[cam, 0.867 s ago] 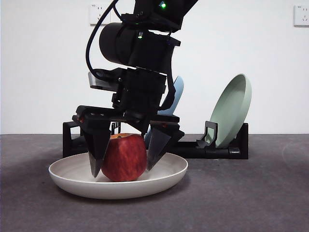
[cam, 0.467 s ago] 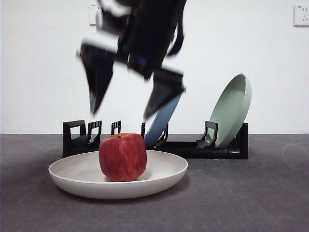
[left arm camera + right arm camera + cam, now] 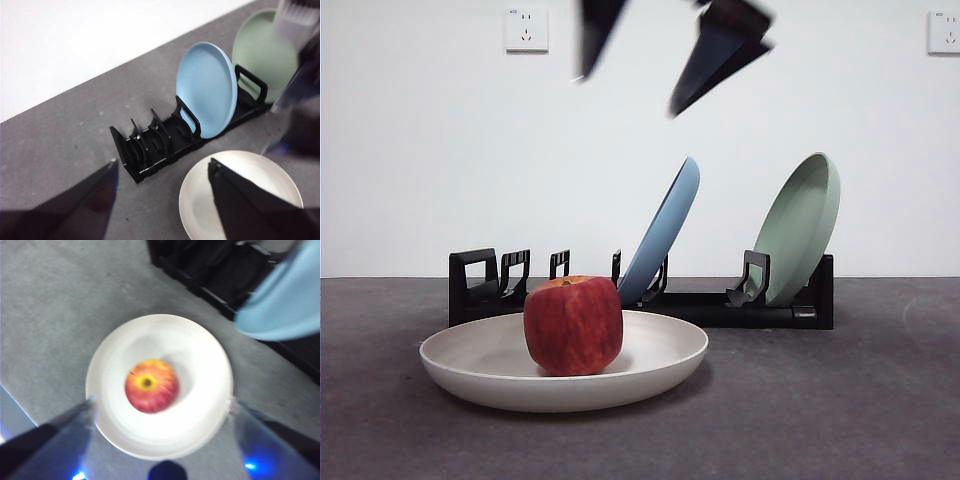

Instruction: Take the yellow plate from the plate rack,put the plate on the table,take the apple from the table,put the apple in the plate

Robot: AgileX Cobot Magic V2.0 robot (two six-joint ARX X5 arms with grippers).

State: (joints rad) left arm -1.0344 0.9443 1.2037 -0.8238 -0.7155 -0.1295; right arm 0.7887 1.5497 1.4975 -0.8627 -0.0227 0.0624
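Here the right gripper (image 3: pixel 670 55) hangs high above the table (image 3: pixel 840 420), above and somewhat to the right of the apple (image 3: pixel 573 326); only its two black jaws show at the top edge of the front view, blurred, spread wide apart and holding nothing. In its own wrist view the same jaws (image 3: pixel 162 440) are smeared and partly see-through at either side of the plate. The left gripper (image 3: pixel 162 172) is also raised and spread, its dark jaws framing the near end of the plate rack (image 3: pixel 165 145) from above, gripping nothing.

One dark red apple, with a yellow-orange patch at the stem (image 3: pixel 151 385), sits upright near the middle of the one yellow plate (image 3: pixel 650 375), which lies flat on the table in front of the rack. From the left wrist view the apple is hidden behind a jaw, and part of the yellow plate (image 3: pixel 200 200) is cut off.

One long black rack (image 3: pixel 720 305) runs across the table behind the plate. Two more plates stand in it, both leaning to the right: a light blue plate (image 3: pixel 665 235) towards the middle and a pale green plate (image 3: pixel 800 230) at the right end. A blurred grey and dark shape (image 3: pixel 300 75) crosses the green plate in the left wrist view, possibly the other arm, though it is too smeared to say. Two white wall sockets (image 3: pixel 526 29) sit high on the wall, one to the left and one at the far right edge.
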